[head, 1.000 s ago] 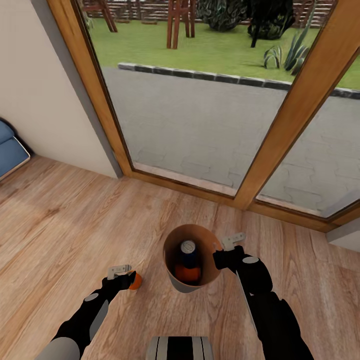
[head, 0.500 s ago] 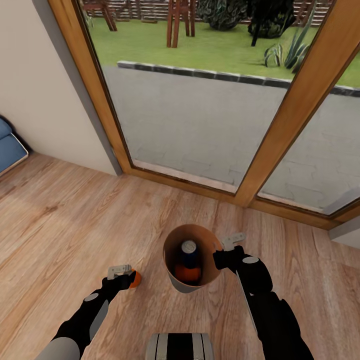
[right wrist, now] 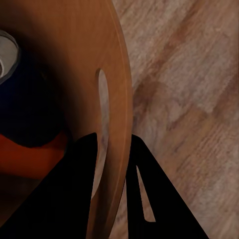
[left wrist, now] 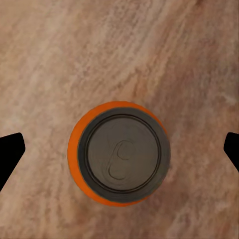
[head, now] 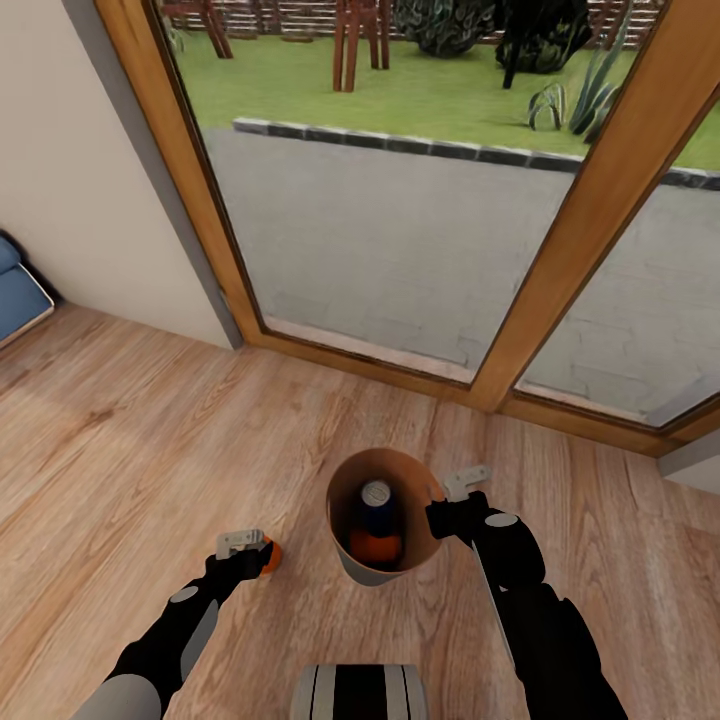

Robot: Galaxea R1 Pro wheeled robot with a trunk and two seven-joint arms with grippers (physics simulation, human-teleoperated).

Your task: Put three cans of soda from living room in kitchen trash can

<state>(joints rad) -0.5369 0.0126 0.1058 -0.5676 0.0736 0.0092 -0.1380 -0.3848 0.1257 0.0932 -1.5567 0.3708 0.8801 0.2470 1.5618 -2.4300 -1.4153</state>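
Note:
An orange can of soda [head: 269, 556] stands upright on the wood plank floor; its silver top [left wrist: 123, 153] fills the middle of the left wrist view. My left gripper [head: 251, 560] hangs over it, open, one dark fingertip [left wrist: 9, 152] far out to each side of the can. My right gripper [head: 434, 510] is shut on the rim of the tash can [head: 366, 573], one finger [right wrist: 82, 164] inside the brown wall [right wrist: 117, 74] and one outside. Inside the bin stand a dark blue can [head: 376, 498] and an orange can [head: 375, 548].
Wood-framed glass doors [head: 590, 210] stand straight ahead, with a paved yard and lawn behind them. A corner of the blue sofa [head: 15, 290] shows at the far left against the pale wall [head: 70, 150]. My own base [head: 360, 692] is at the bottom edge.
The whole picture has shifted slightly, so the camera has moved. Both arms and the bin keep their places relative to one another, but the can on the floor has shifted slightly forward relative to them.

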